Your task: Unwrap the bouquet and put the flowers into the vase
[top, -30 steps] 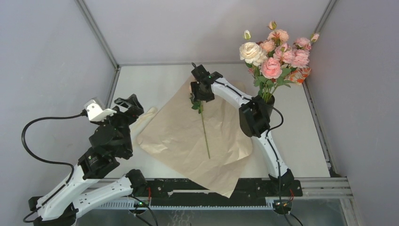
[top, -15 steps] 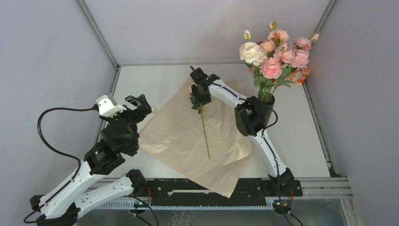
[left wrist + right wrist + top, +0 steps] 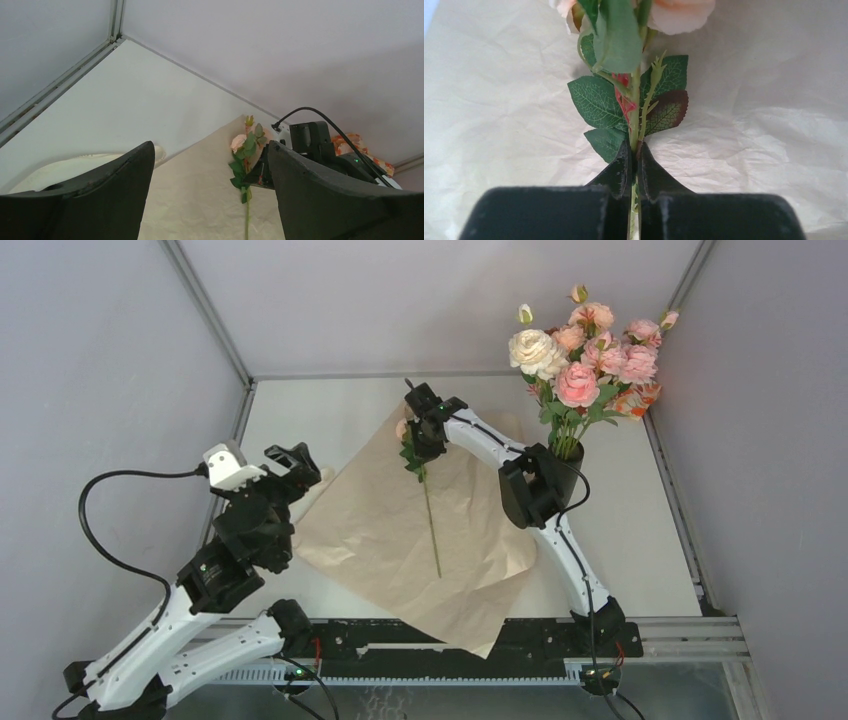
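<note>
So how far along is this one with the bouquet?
Unwrapping looks done: the kraft paper lies open and flat on the table. Most flowers already stand in the vase. In hand: the right gripper is shut on the last stem, lying along the paper. Left: lift it into the vase. The left gripper is open, holding nothing.

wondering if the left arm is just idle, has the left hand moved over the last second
Yes. In the top view the left hand has shifted right, closer to the left edge of the brown paper, which lies where it did. The hand is open.
</note>
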You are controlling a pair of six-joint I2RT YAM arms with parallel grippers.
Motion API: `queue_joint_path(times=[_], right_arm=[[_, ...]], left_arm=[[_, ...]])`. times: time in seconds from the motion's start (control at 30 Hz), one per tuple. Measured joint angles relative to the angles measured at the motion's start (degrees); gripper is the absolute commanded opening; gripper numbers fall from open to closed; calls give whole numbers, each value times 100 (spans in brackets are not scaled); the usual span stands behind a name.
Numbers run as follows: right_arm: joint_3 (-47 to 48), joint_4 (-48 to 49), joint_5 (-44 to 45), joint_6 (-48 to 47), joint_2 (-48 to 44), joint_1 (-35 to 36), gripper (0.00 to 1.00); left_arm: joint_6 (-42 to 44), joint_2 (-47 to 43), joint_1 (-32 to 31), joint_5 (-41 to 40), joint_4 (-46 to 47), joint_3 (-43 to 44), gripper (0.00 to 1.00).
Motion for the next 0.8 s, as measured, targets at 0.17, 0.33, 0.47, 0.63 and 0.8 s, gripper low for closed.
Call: queue_joint_path(times=[0.17, 0.33, 0.47, 0.63, 0.8], right_arm=[[-293, 313, -243, 42, -142, 39, 0], [-459, 334, -181, -72, -610, 223, 0], [-470, 345, 35, -232, -1405, 551, 0], [-516, 509, 457, -522, -2876, 951, 0], [-1003, 1045, 1366, -1064, -4557, 1198, 0]], left_arm=[[-76, -66, 28, 59, -33, 0, 88], [-138, -94, 42, 92, -122, 0, 88], [-190, -192, 44, 103, -216, 0, 88], [-280, -321, 50, 98, -295, 0, 88], [-302, -337, 50, 103, -330, -4, 87]])
